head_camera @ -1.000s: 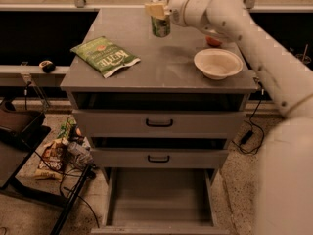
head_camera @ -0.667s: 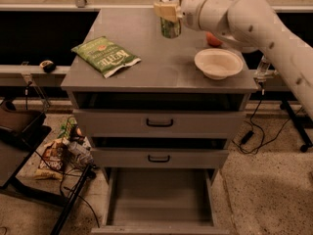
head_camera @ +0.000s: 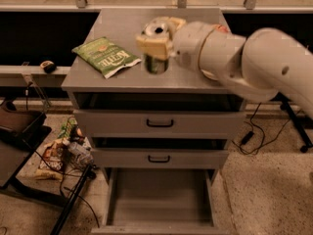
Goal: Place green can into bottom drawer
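- gripper (head_camera: 157,44) over cabinet (head_camera: 117,26) top, front middle, fingers closed around the green can (head_camera: 156,62)
- green can upright in that grip; whether its base touches cabinet top unclear
- chip bag (head_camera: 105,57) flat on cabinet top, left side
- bottom drawer (head_camera: 159,199) pulled out at cabinet base

Arm (head_camera: 254,58): bulky white rounded shells w/ sm dark dot; cream end effector (head_camera: 156,45) at tip, over cabinet top (head_camera: 117,23)
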You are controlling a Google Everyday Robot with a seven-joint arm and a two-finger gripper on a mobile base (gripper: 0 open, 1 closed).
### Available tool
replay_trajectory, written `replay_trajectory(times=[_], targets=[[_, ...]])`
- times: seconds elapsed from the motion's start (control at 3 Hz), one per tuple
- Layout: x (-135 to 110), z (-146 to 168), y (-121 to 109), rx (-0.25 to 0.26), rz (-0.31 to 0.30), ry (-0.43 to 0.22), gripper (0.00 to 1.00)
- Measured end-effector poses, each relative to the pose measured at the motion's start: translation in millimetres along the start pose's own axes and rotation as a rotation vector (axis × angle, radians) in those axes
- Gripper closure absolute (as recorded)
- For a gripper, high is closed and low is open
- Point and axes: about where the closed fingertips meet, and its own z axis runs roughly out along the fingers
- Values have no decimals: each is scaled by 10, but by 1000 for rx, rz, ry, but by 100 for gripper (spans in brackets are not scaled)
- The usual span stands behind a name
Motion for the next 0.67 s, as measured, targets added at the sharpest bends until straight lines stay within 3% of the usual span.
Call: replay_trajectory(times=[0.33,0.67], targets=[[395,-310,709,-92,123,19,100],[963,-875,991,-131,224,18,100]])
